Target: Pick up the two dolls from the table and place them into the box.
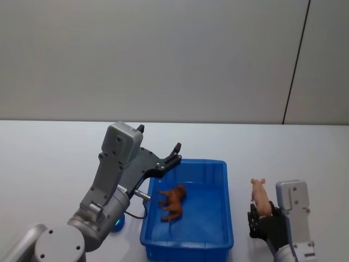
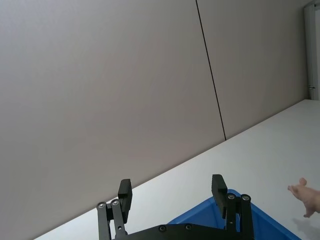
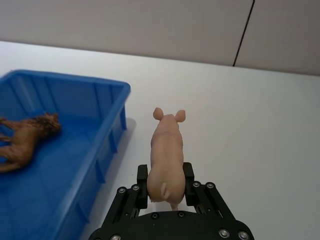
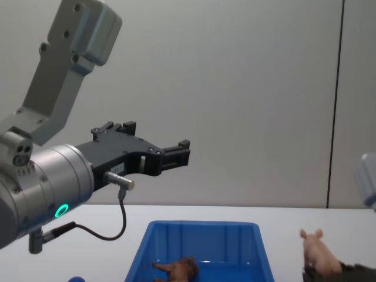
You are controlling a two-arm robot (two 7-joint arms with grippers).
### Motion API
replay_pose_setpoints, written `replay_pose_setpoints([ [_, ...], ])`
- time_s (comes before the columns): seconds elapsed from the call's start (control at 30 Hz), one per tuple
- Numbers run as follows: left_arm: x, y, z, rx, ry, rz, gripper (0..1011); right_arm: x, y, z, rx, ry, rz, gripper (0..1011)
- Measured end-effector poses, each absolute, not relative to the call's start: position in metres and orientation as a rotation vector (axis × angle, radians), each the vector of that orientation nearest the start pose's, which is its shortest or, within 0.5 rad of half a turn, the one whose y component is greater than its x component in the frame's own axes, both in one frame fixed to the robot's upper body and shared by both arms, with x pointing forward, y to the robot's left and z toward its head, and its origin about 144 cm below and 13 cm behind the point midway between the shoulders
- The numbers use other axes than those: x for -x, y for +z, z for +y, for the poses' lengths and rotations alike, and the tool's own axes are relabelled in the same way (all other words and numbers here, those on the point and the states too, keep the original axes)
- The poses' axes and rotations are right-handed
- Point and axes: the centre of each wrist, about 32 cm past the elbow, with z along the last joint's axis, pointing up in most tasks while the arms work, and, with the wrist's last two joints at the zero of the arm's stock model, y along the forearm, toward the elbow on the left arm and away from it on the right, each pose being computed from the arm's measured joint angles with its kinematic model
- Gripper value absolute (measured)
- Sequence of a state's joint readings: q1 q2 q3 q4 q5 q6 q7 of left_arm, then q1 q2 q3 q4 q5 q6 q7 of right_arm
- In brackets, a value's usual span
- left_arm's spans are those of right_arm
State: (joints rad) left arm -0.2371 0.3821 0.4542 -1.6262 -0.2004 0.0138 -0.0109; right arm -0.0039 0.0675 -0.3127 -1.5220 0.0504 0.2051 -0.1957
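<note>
The blue box [image 1: 187,162] stands on the white table [image 1: 49,158] in front of me. The shaggy reddish-brown doll [image 1: 173,202] lies inside it, also seen in the right wrist view [image 3: 25,141] and the chest view [image 4: 179,269]. My left gripper [image 1: 158,138] hovers open and empty above the box's far left corner, its fingers [image 2: 125,191] spread wide. Just right of the box, my right gripper [image 1: 260,214] is shut on the pale pink pig doll [image 3: 166,147], holding it upright beside the box wall [image 3: 107,135].
White tabletop stretches to the right [image 3: 260,125] and behind the box up to a plain grey wall [image 1: 174,60]. The left arm's grey body [image 4: 53,176] rises large over the table's left side.
</note>
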Motion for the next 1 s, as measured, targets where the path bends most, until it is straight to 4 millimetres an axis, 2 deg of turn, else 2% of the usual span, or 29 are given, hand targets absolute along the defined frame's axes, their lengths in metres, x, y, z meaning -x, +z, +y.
replay_pose_setpoints([
  [0.43, -0.492, 1.204, 0.198, -0.061, 1.124, -0.268, 1003, -0.445, 1.134, -0.146, 0.174, -1.323, 0.101, 383],
  [0.83, -0.492, 1.204, 0.198, -0.061, 1.124, -0.268, 1003, -0.459, 1.144, -0.133, 0.131, -1.147, 0.107, 383],
  [1.0, -0.492, 1.204, 0.198, -0.061, 1.124, -0.268, 1003, -0.468, 1.146, -0.125, 0.133, -1.075, 0.124, 496],
])
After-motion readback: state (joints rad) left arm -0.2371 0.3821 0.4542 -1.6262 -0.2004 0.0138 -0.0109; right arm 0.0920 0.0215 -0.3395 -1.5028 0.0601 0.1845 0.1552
